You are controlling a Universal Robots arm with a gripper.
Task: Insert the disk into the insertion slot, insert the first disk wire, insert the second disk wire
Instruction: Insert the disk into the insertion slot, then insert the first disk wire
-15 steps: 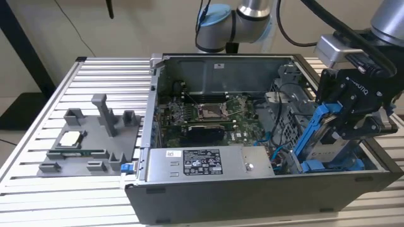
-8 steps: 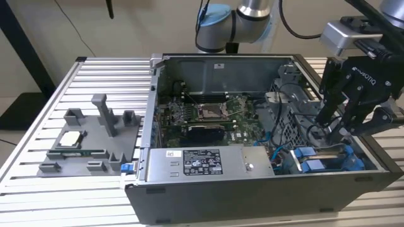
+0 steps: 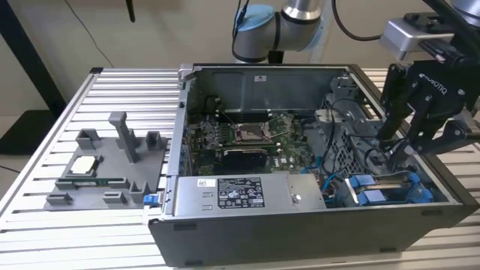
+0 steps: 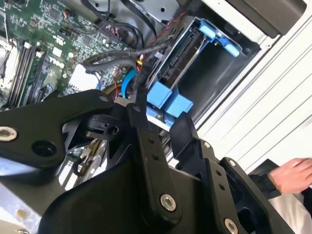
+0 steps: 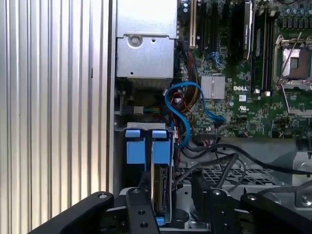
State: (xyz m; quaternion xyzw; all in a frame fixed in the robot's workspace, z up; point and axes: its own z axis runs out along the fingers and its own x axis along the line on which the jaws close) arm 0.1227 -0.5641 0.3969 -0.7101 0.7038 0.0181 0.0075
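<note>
Your gripper (image 3: 397, 143) hangs inside the open computer case (image 3: 300, 236), at the end toward the exterior view's right, above the corner where the insertion slot (image 4: 212, 85) sits. Its jaws stand apart with a middling gap. In the second wrist view, the blue tabs (image 4: 168, 103) of the carrier show through the gap of the gripper (image 4: 160, 114). A black wire (image 4: 142, 80) rises just beside one fingertip, and you cannot tell whether it touches the pad or merely passes behind it. The disk (image 5: 158, 183) is in the slot, standing on edge. In the first wrist view its near end is hidden behind the gripper's black linkage, so how deep it is seated cannot be read there. In the second wrist view the disk's (image 4: 170, 66) dark connector edge faces the wires, but the tangle covers it and you cannot tell whether anything is plugged in. A blue wire (image 5: 184, 97) loops between the motherboard (image 5: 243, 87) and the slot, with one end lost among the black wires. The power-supply box (image 3: 240, 192) lies just beside the slot. A person's hand (image 4: 293, 175) is cut off at the frame edge, outside the case. The case rests on a slatted table (image 3: 30, 180), near a grey fixture (image 3: 112, 163).
</note>
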